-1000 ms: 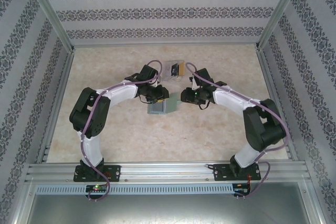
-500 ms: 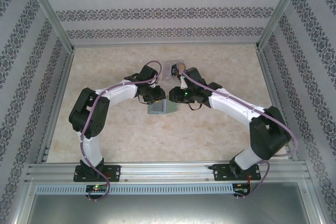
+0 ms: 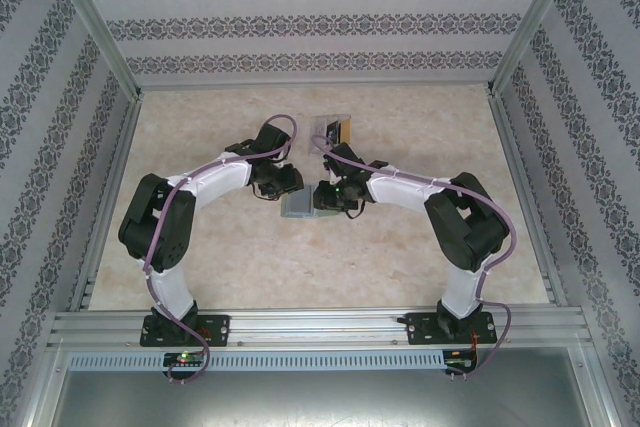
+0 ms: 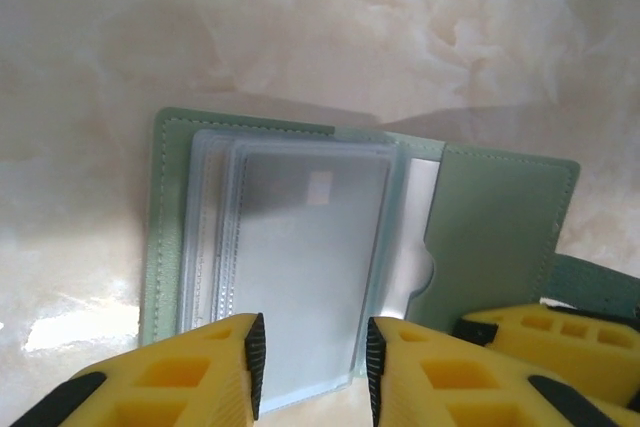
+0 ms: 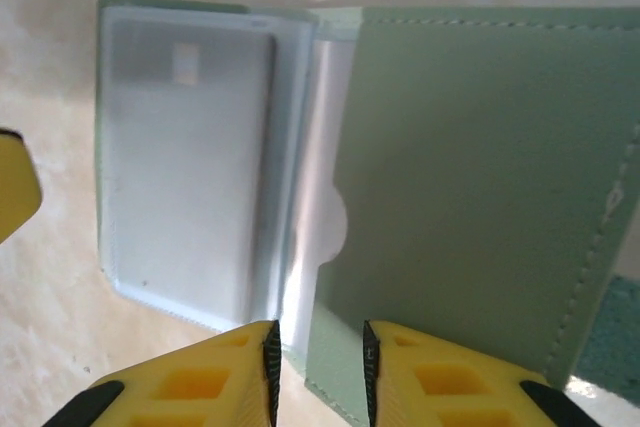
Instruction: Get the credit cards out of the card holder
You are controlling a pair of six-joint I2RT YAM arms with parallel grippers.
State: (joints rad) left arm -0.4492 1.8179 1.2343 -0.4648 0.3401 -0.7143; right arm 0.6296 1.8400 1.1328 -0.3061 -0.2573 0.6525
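Okay, your left gripper [image 4: 313, 352] hangs low over the sleeve side of the card holder [image 3: 297, 208]. Its jaws are set narrow, with a clear gap between the yellow fingers [image 4: 180, 377], and the lower edge of the clear sleeves shows in that gap. Nothing is pinched that you can see. The card holder lies open and flat near the middle of the bench [image 3: 200, 127], a touch toward its left edge. The grey-green cover faces down, the pale stacked sleeves are on one half and the green pocket flap on the other. The top sleeve holds what looks like a pale card [image 4: 315, 267] with a small light square near its top, fully inside. You can't tell if more cards sit behind it. Your right gripper [image 5: 318, 362] hovers over the flap side, meeting the left one across the holder. Its jaws are also narrow, with the flap's inner edge and cut-out notch in the gap, and no grip shows. One of its fingers [image 4: 540, 342] shows just beside the left pair. A clear plastic tray [image 3: 336, 130] sits well apart, toward the far edge of the bench.
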